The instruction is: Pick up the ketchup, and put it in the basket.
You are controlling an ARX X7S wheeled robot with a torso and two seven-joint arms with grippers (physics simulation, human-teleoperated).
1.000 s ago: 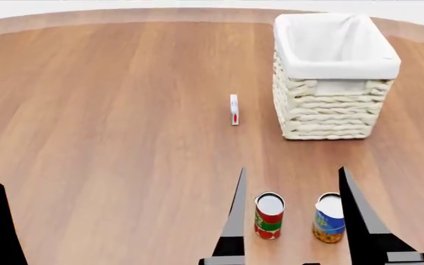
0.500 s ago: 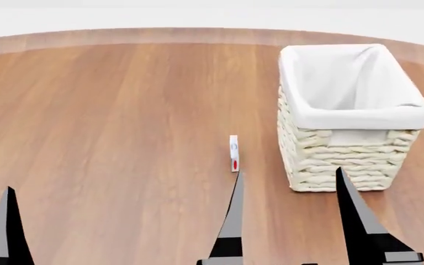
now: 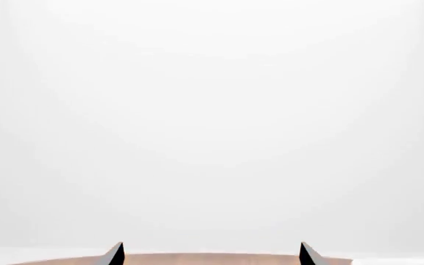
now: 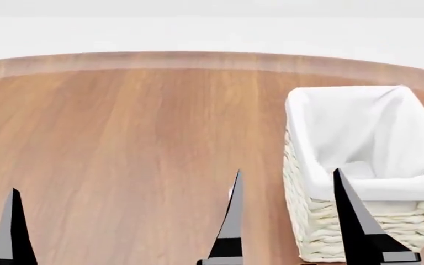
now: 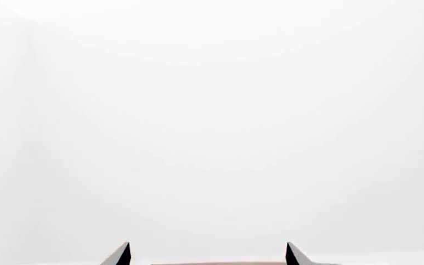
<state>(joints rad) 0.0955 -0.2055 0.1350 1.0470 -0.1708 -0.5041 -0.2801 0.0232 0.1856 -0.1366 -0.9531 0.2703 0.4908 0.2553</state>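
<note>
The ketchup is out of view in every frame. The basket (image 4: pixel 359 165), cream wicker with a white cloth liner, stands at the right of the head view and looks empty. My right gripper (image 4: pixel 287 173) is open and empty, its two dark fingers rising from the bottom edge in front of the basket's near left corner. Of my left gripper only one finger (image 4: pixel 9 232) shows at the bottom left. In the left wrist view the left gripper (image 3: pixel 212 247) is open, with only its fingertips showing. In the right wrist view the right gripper (image 5: pixel 208 247) is open too.
The round wooden table (image 4: pixel 123 138) fills the head view, its far edge curving below a white background. A small white thing (image 4: pixel 229 192) peeks out beside the right gripper's left finger. Both wrist views show mostly white background and a sliver of table (image 3: pixel 212 259).
The head view has tilted upward: the basket has slid down the frame, and the two cans and the orange-red thing at the left edge have left view. The grippers stay open.
</note>
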